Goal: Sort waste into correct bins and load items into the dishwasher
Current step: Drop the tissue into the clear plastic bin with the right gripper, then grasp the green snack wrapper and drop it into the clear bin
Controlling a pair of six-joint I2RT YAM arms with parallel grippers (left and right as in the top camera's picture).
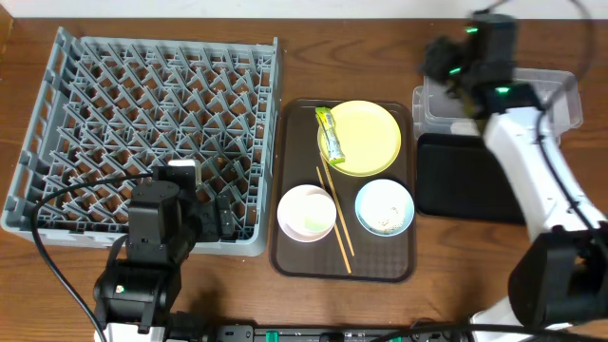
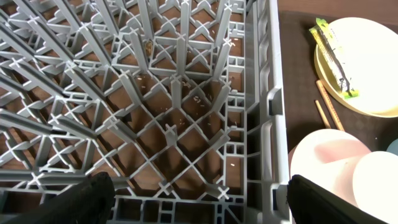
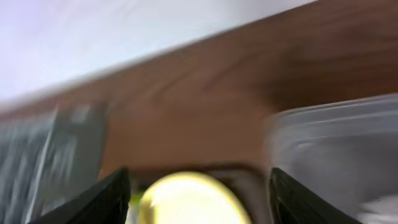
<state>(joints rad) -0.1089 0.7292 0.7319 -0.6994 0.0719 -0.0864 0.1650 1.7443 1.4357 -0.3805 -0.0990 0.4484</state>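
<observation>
The grey dish rack (image 1: 142,123) is the largest thing on the table. The left gripper (image 1: 220,217) hangs over its near right corner. Its fingers (image 2: 93,194) are spread wide with nothing between them, and only pegs and the rack's grid floor lie below.

The brown serving tray (image 1: 380,258) lies just off that gripper's right side, between the two arms.

The right gripper (image 1: 442,59) is at the far side of the table, beside the far left corner of the clear tub (image 1: 560,100). Its wrist view is blurred, but the jaws show wide apart and empty.

The black tray (image 1: 456,180) lies nearer than that gripper, along the tub's near edge. I cannot tell whether tray and tub touch.

The yellow plate (image 1: 366,142) lies on the far end of the serving tray. In the right wrist view it appears straight ahead between that gripper's fingers.

The white bowl (image 1: 306,212) is the dish closest to the left gripper, just past the rack's right wall. The light blue bowl (image 1: 384,207) sits beside it on the side away from that gripper.

The chopsticks (image 1: 334,220) lie between the two bowls, their far ends reaching the plate's rim.

The snack wrapper (image 1: 329,133) lies on the plate's edge, on the side toward the left gripper.

Beige crumbs (image 1: 385,224) sit in the blue bowl. A few similar specks also show on the wood under the rack, ahead of the left gripper's fingers.
</observation>
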